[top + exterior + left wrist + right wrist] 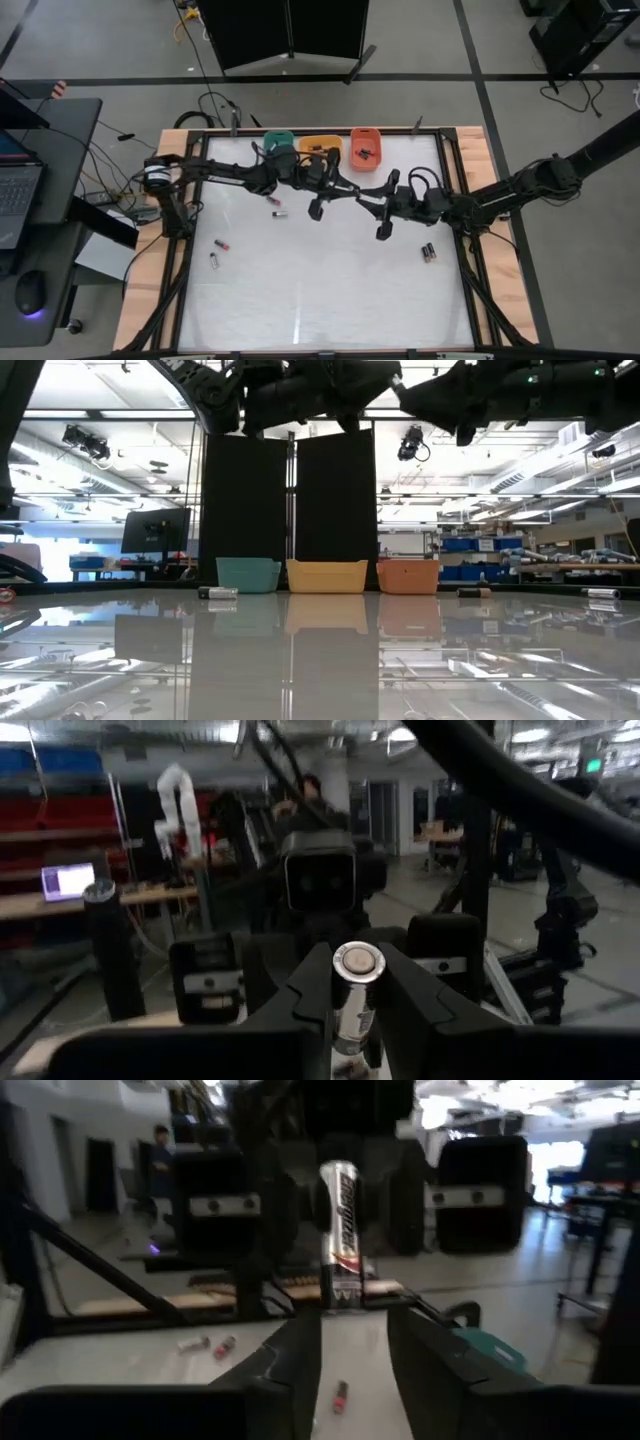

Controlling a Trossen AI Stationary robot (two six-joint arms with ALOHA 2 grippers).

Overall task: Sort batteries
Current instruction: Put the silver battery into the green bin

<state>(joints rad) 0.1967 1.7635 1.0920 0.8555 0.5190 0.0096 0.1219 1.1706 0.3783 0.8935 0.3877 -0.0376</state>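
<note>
Battery (356,995) is clamped upright in the left end effector (350,1020) above the worktop (320,290). Right end effector (355,1355) gapes; misaligned, a handover could drop it.

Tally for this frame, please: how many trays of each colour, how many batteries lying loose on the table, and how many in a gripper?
Green tray: 1
Orange tray: 1
Red tray: 1
Batteries loose on the table: 6
Battery in the left gripper: 1
Total: 10, leaving out what lies in the red tray, which is too small to count.
</note>
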